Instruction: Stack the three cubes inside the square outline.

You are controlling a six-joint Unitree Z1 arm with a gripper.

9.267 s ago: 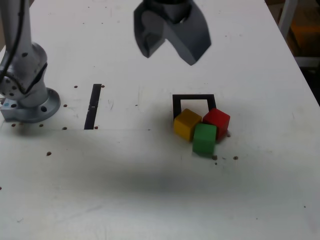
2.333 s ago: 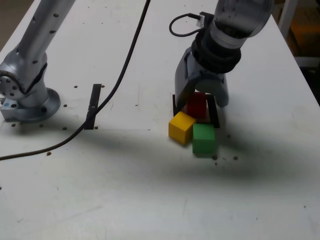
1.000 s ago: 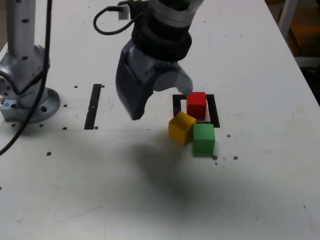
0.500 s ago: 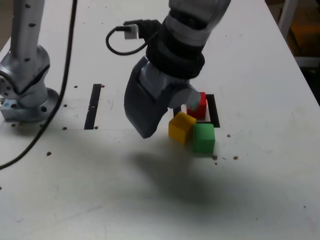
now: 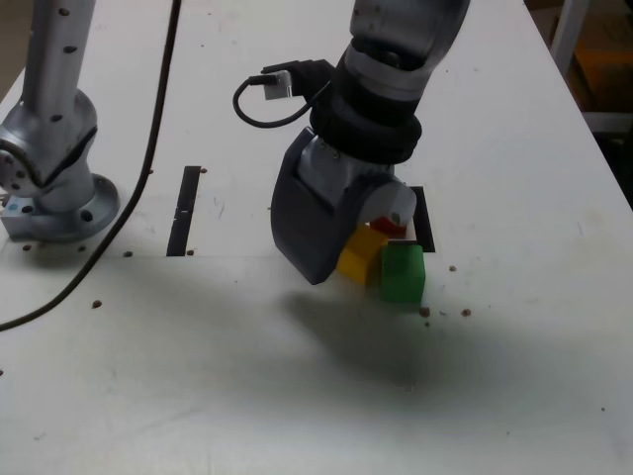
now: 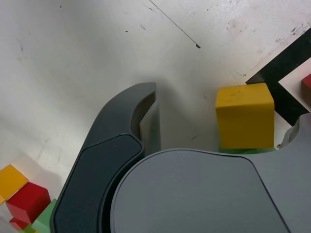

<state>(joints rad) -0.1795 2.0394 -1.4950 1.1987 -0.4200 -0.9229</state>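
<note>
Cubes sit clustered on the white bench (image 5: 514, 396): the red cube (image 5: 389, 226) inside the square outline (image 5: 423, 223), mostly hidden behind the arm, with the yellow cube (image 5: 360, 254) and green cube (image 5: 403, 273) touching just in front. The end effector (image 5: 341, 259) hangs low over the yellow cube, jaws spread wide, gripping nothing.

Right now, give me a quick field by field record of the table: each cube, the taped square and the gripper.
red cube: inside the square outline, mostly hidden behind the gripper
yellow cube: on the table just outside the outline, beside the green cube
green cube: on the table, on the exterior view's right of the yellow cube
stack: not begun, no cube rests on another
gripper: open, low over the yellow cube, holding nothing
black strip: apart, on the exterior view's left
</note>
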